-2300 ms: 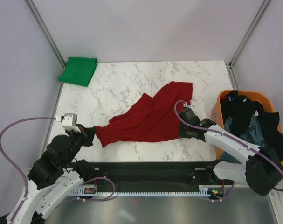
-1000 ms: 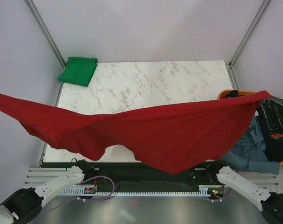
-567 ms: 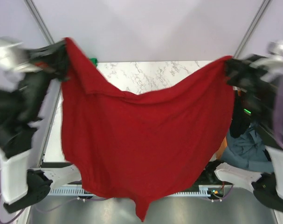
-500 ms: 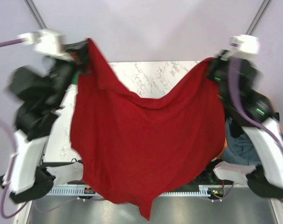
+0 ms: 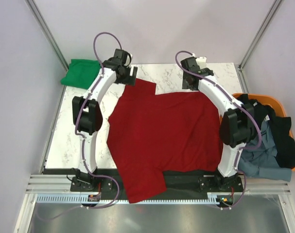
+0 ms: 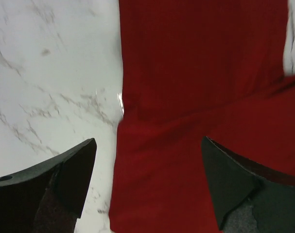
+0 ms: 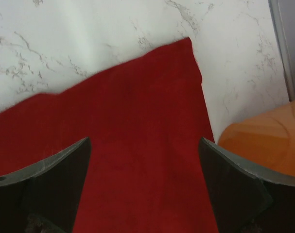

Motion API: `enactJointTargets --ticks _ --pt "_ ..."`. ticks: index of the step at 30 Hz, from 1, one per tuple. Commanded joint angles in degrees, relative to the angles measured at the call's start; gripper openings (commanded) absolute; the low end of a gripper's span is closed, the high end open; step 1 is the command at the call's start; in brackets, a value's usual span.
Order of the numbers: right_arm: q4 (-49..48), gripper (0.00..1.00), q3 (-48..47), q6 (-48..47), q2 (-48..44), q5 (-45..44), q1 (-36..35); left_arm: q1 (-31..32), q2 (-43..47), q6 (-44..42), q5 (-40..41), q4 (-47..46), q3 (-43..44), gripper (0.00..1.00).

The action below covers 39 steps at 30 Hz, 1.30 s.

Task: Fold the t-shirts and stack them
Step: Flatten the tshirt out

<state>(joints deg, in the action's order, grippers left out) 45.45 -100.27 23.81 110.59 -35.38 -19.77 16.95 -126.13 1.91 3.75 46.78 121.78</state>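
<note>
A dark red t-shirt (image 5: pixel 162 133) lies spread flat on the marble table (image 5: pixel 69 131), its near sleeve hanging over the front edge. My left gripper (image 5: pixel 129 77) hovers open over the shirt's far left corner, nothing between its fingers; in the left wrist view the gripper (image 6: pixel 147 162) straddles the red cloth's (image 6: pixel 196 87) edge. My right gripper (image 5: pixel 190 83) is open above the far right corner; the right wrist view shows the gripper (image 7: pixel 145 165) over the red cloth (image 7: pixel 137 136). A bright green t-shirt (image 5: pixel 81 73) sits folded at the far left corner. Black garments (image 5: pixel 254 114) and grey-blue garments (image 5: pixel 256 153) fill the basket.
The orange plastic basket (image 5: pixel 251 97) stands off the table's right edge, its rim (image 7: pixel 264 138) close to the right gripper. Metal frame posts (image 5: pixel 45 29) rise at the far corners. Both arms reach to the far side of the table.
Both grippers carried the raised red shirt to the far side, laid it flat on the table and opened, letting go of its corners.
</note>
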Motion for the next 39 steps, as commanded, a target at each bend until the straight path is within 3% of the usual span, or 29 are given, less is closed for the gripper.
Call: enactJointTargets --ticks 1,5,9,12,18,25,33,39 --pt "-2.02 0.98 3.74 1.06 -13.45 0.48 -0.36 0.80 9.83 4.68 -0.60 5.51 -0.12 0.95" --pt "-6.07 0.98 15.77 2.20 -21.36 11.26 -0.80 0.72 18.44 6.61 -1.19 4.02 -10.57 0.95" --pt "-9.76 0.98 24.58 3.87 -25.59 19.97 -2.11 0.80 27.84 11.17 -4.96 -2.19 -30.12 0.94" --pt "-10.12 0.98 28.54 4.05 -24.46 22.27 -2.91 0.80 34.79 15.38 -9.19 -10.88 -44.28 0.94" --pt "-10.21 0.98 29.43 2.47 -19.02 21.84 -2.73 0.98 35.25 22.51 -17.27 -22.07 -56.54 0.88" --pt "-8.01 0.98 23.37 -0.08 -6.54 20.78 -1.85 0.89 23.40 23.14 -16.42 -24.37 -51.91 0.86" --pt "-7.92 0.98 12.21 -1.49 10.33 27.28 -1.76 -4.20 9.33 24.45 -10.43 -17.17 -39.88 0.82" --pt "-3.46 0.98 -4.03 -3.07 22.36 28.08 -1.76 -9.39 3.70 23.93 -10.60 -14.27 -32.59 0.80"
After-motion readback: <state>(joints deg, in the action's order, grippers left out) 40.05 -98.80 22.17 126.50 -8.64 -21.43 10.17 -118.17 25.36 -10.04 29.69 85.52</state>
